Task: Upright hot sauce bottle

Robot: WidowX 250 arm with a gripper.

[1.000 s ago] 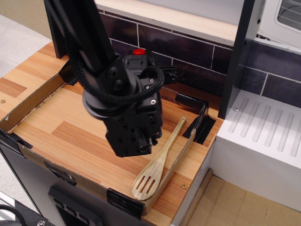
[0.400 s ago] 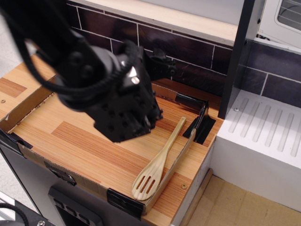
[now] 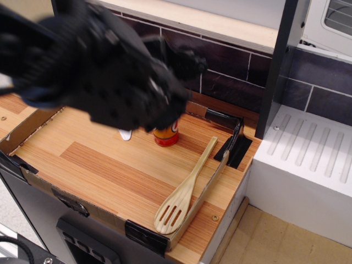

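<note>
The hot sauce bottle stands on its red base on the wooden counter, near the middle back. Only its lower part shows, with the yellow-orange label band and white oval mark. Its neck and cap are hidden behind my arm. My gripper is a blurred black mass just above and left of the bottle, covering its top. The blur hides the jaws, so I cannot tell whether they are open or shut, or whether they touch the bottle.
A white toy piece lies left of the bottle, partly under my arm. A slotted wooden spatula lies along the right rim. A black bracket sits at the back right. A dark tiled wall runs behind.
My arm has swung up and to the left and is now motion-blurred. This uncovered the lower part of the bottle and the white piece, both hidden before.
</note>
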